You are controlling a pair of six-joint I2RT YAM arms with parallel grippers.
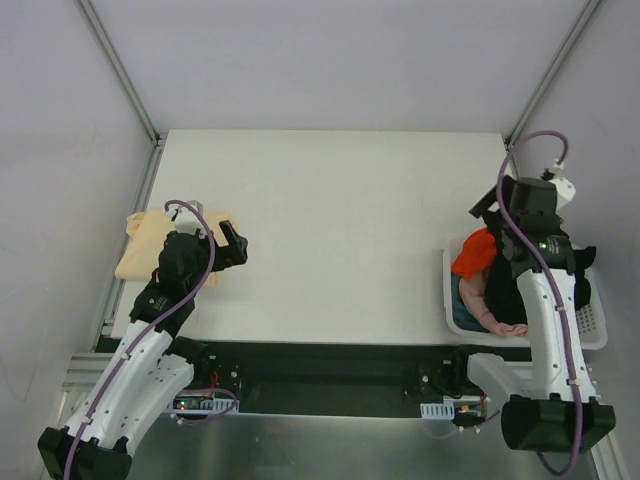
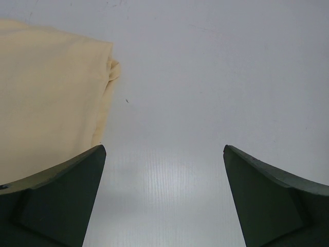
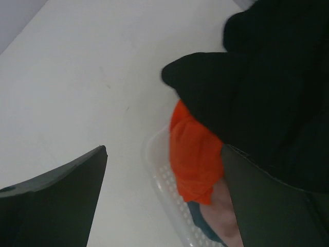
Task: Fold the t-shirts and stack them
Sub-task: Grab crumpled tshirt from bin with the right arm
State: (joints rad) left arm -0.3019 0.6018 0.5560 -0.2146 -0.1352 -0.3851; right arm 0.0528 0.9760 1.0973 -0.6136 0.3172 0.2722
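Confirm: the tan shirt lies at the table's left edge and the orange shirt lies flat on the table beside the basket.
Wrong on one count: the orange shirt sits in the white basket, not flat on the table, as the top view shows. The tan shirt is at the left edge.

You've got the whole middle of the table (image 1: 340,230) free to sweep through. The tan shirt (image 1: 145,240) sits in the way on the left edge. On the right edge it's the basket (image 1: 596,322), heaped with an orange shirt (image 1: 472,255) and a black shirt (image 3: 267,87).
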